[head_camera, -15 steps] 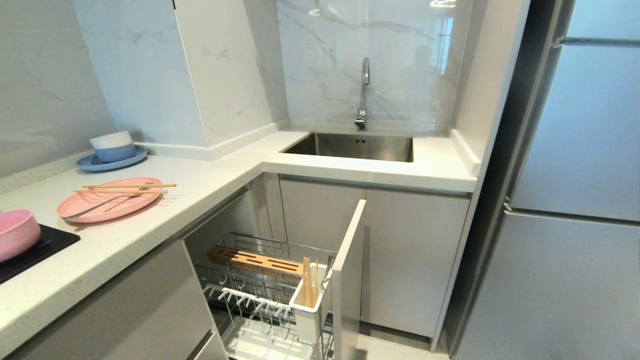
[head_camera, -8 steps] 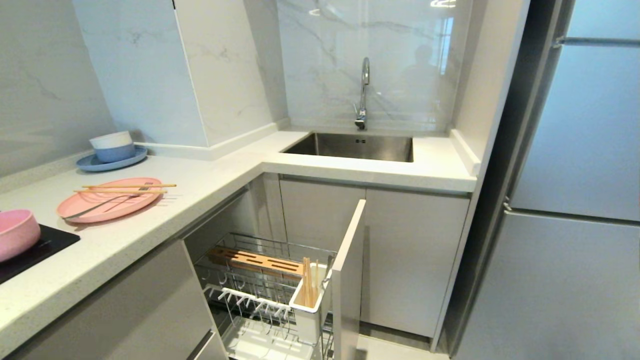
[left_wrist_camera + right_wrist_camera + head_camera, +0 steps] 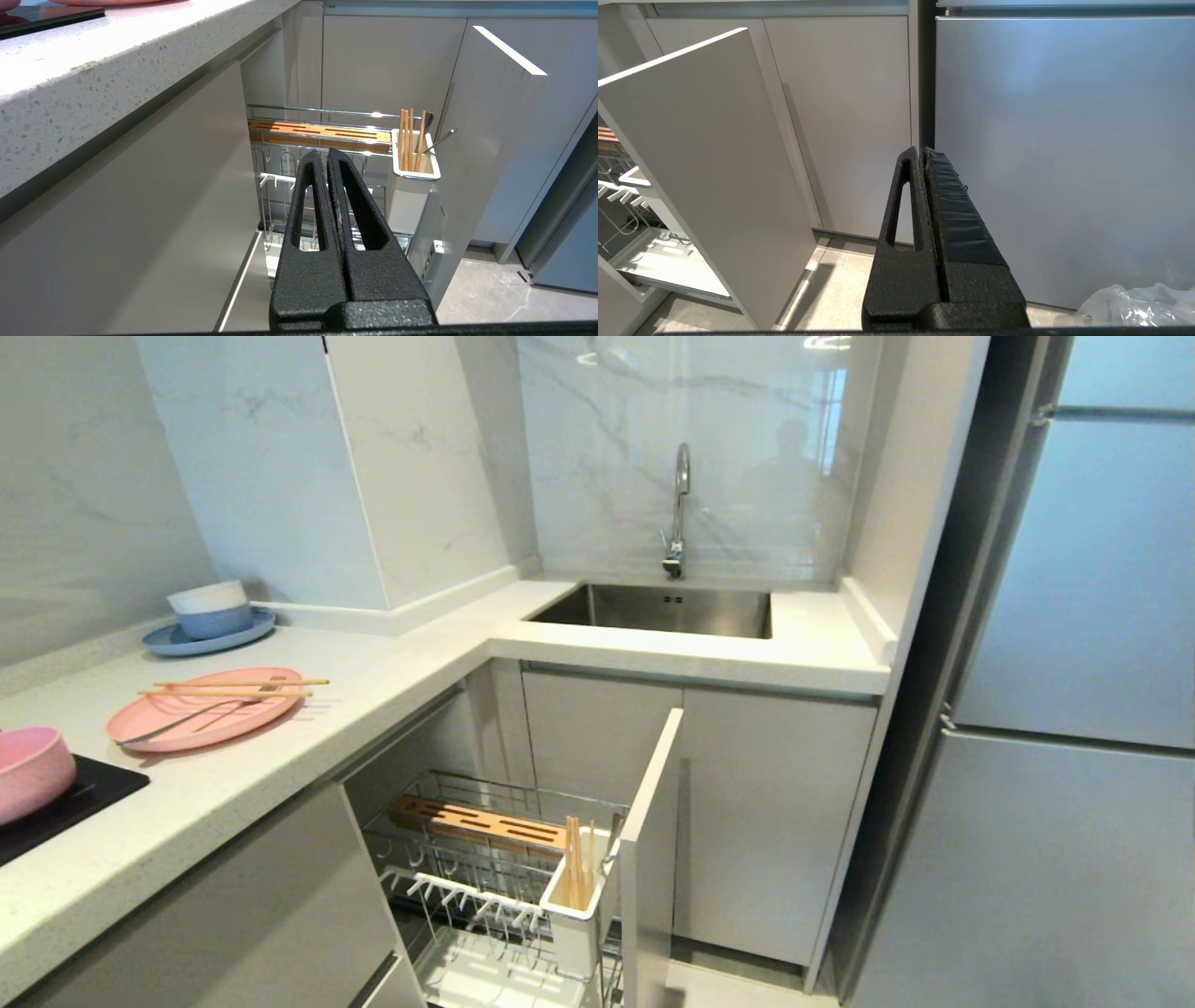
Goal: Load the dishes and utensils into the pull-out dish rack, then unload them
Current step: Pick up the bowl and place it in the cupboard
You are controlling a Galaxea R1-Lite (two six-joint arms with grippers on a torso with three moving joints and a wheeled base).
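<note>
Beyond my black, grainy left gripper (image 3: 326, 156) stand pale wood chopsticks (image 3: 409, 139) in a white utensil holder (image 3: 411, 196), beside an orange-brown slotted bar (image 3: 317, 133), under a white grey-speckled countertop (image 3: 93, 74).

We see a speckled white stone countertop (image 3: 373, 681), a matt pink round plate (image 3: 201, 721), a chrome wire pull-out rack (image 3: 485, 859) with a slotted wooden bar (image 3: 476, 823), a brushed steel sink (image 3: 663, 609), and glossy marble-look wall panels (image 3: 597, 448).
</note>
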